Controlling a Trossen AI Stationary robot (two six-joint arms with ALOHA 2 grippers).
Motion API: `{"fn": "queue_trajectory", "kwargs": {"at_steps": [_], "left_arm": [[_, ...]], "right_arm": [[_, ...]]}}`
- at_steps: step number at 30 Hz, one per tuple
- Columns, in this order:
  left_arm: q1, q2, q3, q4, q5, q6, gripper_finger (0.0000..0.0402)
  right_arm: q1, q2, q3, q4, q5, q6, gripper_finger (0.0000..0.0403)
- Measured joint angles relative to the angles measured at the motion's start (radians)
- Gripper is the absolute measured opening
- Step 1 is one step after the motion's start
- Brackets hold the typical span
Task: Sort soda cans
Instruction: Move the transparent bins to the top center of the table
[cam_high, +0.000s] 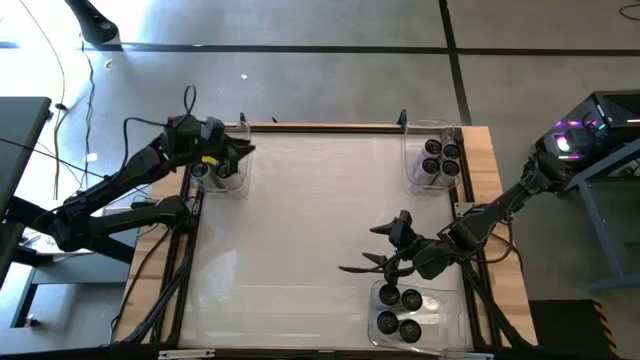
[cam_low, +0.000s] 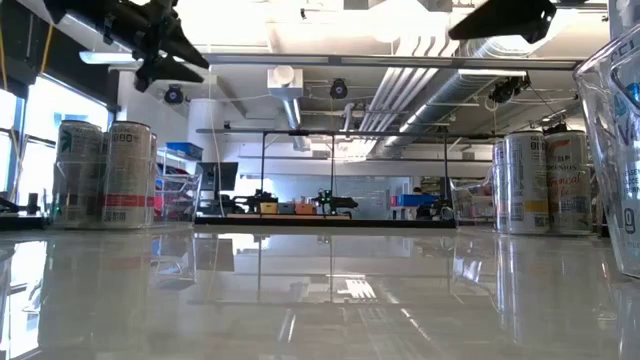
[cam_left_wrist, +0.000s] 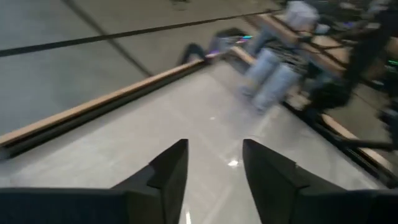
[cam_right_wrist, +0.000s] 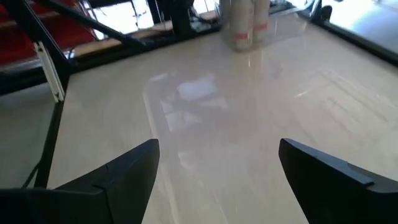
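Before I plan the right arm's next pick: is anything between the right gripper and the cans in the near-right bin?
Nothing visible. The right gripper hangs open above bare table just beyond the clear bin, whose four soda cans stand uncovered; only the bin's wall lies between.

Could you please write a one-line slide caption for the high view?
Overhead: soda cans grouped in clear bins at table corners; left pincer above one bin, right pincer open near another.

Ten soda cans (cam_high: 441, 160), three clear bins (cam_high: 412, 172), two arms (cam_high: 110, 190)
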Motion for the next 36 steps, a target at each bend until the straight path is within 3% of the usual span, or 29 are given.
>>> {"fn": "queue_trajectory", "kwargs": {"at_steps": [4, 12, 17, 21, 23, 27, 31, 36], "left_arm": [[-0.110, -0.037, -0.060, 0.085, -0.009, 0.024, 0.0104], [-0.300, -0.059, -0.113, 0.112, -0.224, 0.049, 0.0038], [-0.394, -0.054, -0.113, 0.123, -0.235, 0.128, 0.0021], [-0.533, -0.047, -0.111, 0.103, -0.247, 0.242, 0.0010], [-0.605, -0.028, -0.089, 0.020, -0.333, 0.247, 0.0004], [-0.677, 0.048, -0.003, -0.301, -0.536, 0.066, 0.0003], [-0.682, 0.127, 0.073, -0.561, -0.522, -0.060, 0.0025], [-0.682, 0.199, 0.123, -0.764, -0.412, -0.093, 0.0091]], "right_arm": [[-0.017, -0.012, 0.000, -0.084, -0.057, -0.001, 0.0325], [-0.099, -0.224, 0.000, -0.402, -0.109, 0.025, 0.0271], [-0.102, -0.387, 0.000, -0.552, -0.160, -0.015, 0.0259], [-0.101, -0.449, 0.000, -0.563, -0.172, 0.011, 0.0258], [-0.101, -0.451, 0.000, -0.558, -0.153, -0.002, 0.0258], [-0.102, -0.433, 0.000, -0.557, -0.082, -0.066, 0.0258], [-0.105, -0.406, 0.000, -0.552, -0.037, -0.107, 0.0258], [-0.137, -0.375, 0.000, -0.507, -0.054, -0.154, 0.0258]]}}
